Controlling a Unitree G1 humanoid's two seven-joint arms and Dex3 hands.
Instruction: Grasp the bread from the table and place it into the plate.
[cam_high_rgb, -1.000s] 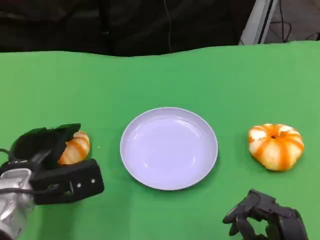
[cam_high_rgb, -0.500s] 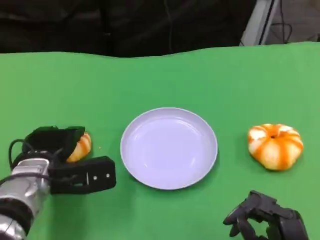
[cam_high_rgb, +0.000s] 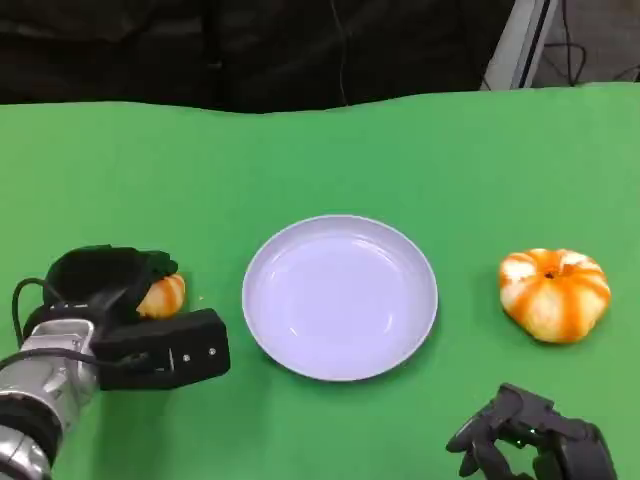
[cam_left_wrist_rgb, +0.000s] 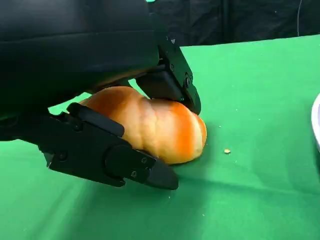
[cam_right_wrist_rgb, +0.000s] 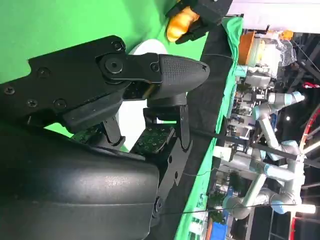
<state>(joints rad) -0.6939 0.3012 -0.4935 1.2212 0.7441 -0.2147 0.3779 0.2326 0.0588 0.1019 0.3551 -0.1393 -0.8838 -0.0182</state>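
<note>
The bread (cam_left_wrist_rgb: 160, 127) lies on the green tabletop (cam_high_rgb: 330, 150) near its left edge, well to the left of the plate (cam_high_rgb: 340, 296). It is an oblong, rounded loaf, golden orange with paler cream bands running across it, and its crust looks smooth and slightly glossy. In the left wrist view its long axis runs level with the tabletop, one rounded end pointing out past the fingertips toward the plate's side; its underside rests on the cloth. A small crumb (cam_left_wrist_rgb: 227, 150) sits on the cloth just beside that end.

The left hand (cam_high_rgb: 125, 320) is still closing around the bread: one black finger (cam_left_wrist_rgb: 172, 82) reaches over the top of the loaf and another, thicker one (cam_left_wrist_rgb: 105, 155) lies along its near flank, so the loaf is between them, not yet clamped. From the head view most of the loaf is covered by the hand's black shell, with an orange patch showing. The silver forearm (cam_high_rgb: 40, 385) comes in from the tabletop's near left corner.

The plate is round, shallow, pale lilac-white and smooth, set at the middle of the tabletop. The tabletop is covered in a matte green cloth.

A second bread (cam_high_rgb: 554, 293), round and pumpkin-shaped with orange and cream ribs, sits toward the right edge, apart from the plate. The right hand (cam_high_rgb: 530, 445) rests near the near right corner, its fingers curled in, with nothing in them.
</note>
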